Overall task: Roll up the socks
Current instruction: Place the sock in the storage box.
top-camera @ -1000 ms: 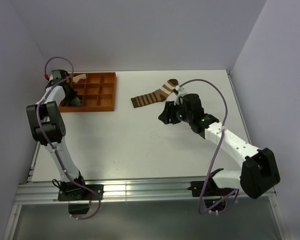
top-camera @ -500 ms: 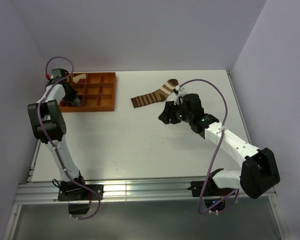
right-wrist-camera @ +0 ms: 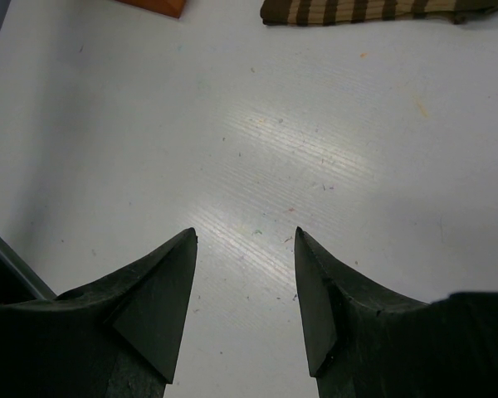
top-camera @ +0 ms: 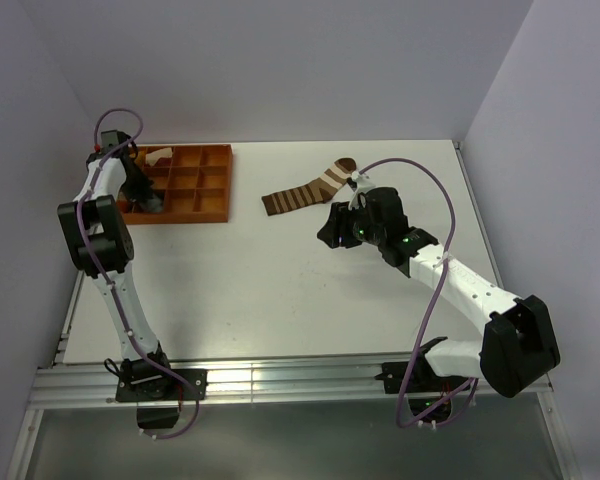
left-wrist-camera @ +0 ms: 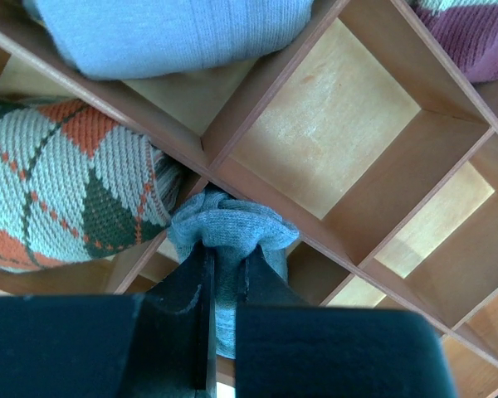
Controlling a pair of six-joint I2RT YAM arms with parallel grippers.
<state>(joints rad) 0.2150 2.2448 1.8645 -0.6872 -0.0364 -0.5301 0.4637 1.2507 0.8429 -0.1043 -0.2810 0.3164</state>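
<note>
My left gripper (left-wrist-camera: 226, 253) is shut on a bunched grey sock (left-wrist-camera: 228, 228), which sits in a compartment of the wooden tray (left-wrist-camera: 274, 83). Seen from above, that gripper (top-camera: 145, 195) is at the left end of the tray (top-camera: 195, 190). The brown sock with white stripes (top-camera: 310, 188) lies flat on the table to the right of the tray. It also shows at the top edge of the right wrist view (right-wrist-camera: 373, 10). My right gripper (right-wrist-camera: 245, 236) hovers open over bare table just near of it, holding nothing (top-camera: 332, 232).
Other tray compartments hold a light blue roll (left-wrist-camera: 174, 33), a green and orange argyle roll (left-wrist-camera: 58, 191) and a maroon piece (left-wrist-camera: 469, 33). A pale cloth (top-camera: 160, 155) pokes out at the tray's far left. Walls enclose the table on three sides.
The left arm's wrist has shifted slightly toward the back over the tray's left end. The right arm and the brown sock have not moved.
</note>
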